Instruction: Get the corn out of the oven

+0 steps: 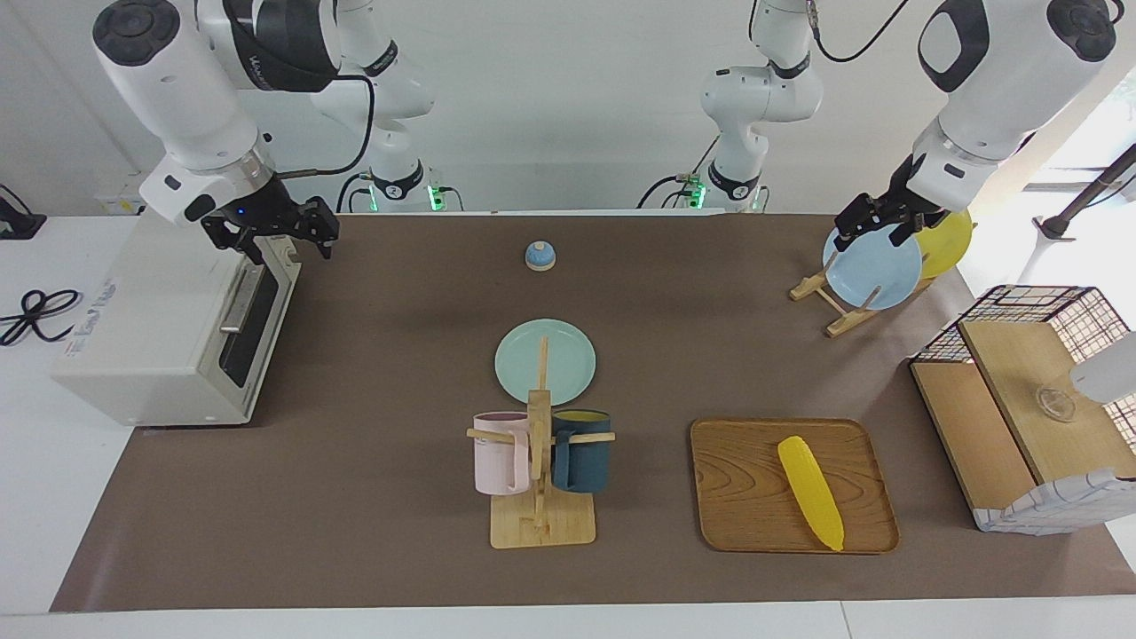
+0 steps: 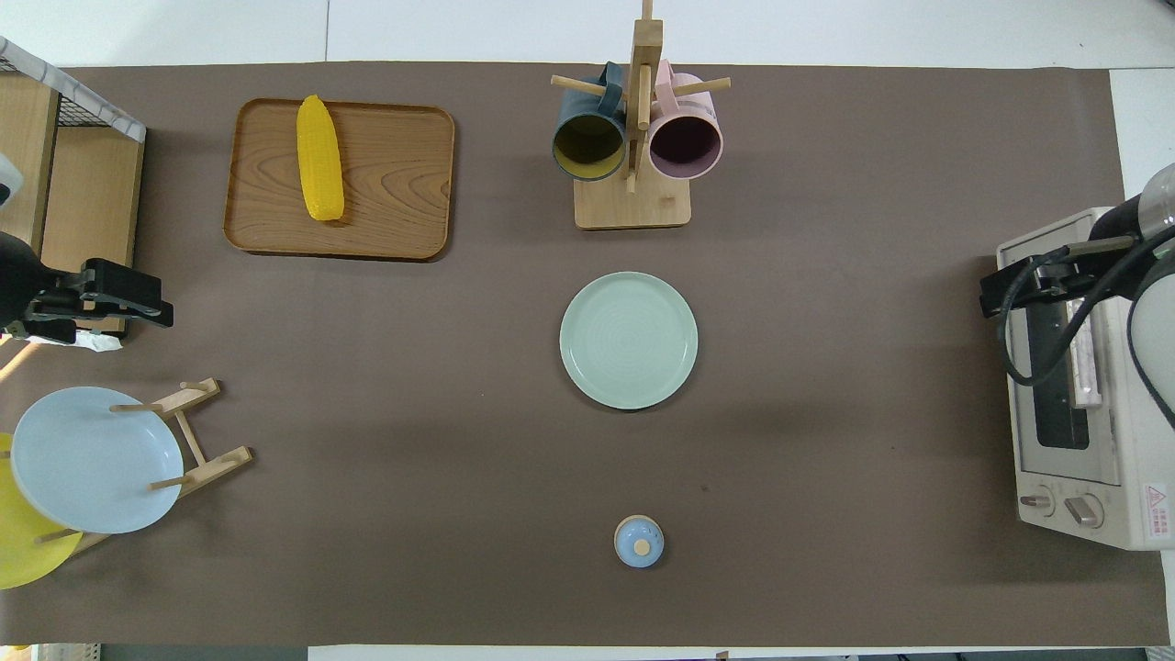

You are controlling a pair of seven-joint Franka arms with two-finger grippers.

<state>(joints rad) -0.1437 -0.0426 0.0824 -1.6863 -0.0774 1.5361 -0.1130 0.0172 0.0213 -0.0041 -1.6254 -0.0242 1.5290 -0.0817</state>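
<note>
The yellow corn (image 1: 809, 491) (image 2: 319, 158) lies on a wooden tray (image 1: 745, 479) (image 2: 395, 174), toward the left arm's end of the table. At the right arm's end stands the cream oven (image 1: 169, 319) (image 2: 1074, 386) with its dark glass door closed. My right gripper (image 1: 293, 244) (image 2: 996, 292) is open at the top edge of that door, toward the corner farther from the robots, holding nothing. My left gripper (image 1: 871, 232) (image 2: 133, 298) hangs open and empty in the air, over the table between the plate rack and the shelf box.
A mug stand (image 1: 541, 524) (image 2: 632, 207) carries a pink and a dark blue mug. A green plate (image 1: 564, 364) (image 2: 629, 340) lies mid-table, a small blue dome (image 1: 540, 256) (image 2: 639, 542) nearer the robots. A rack holds a blue plate (image 1: 874, 271) (image 2: 92, 459). A wire shelf box (image 1: 1029, 382) (image 2: 83, 202) stands beside the tray.
</note>
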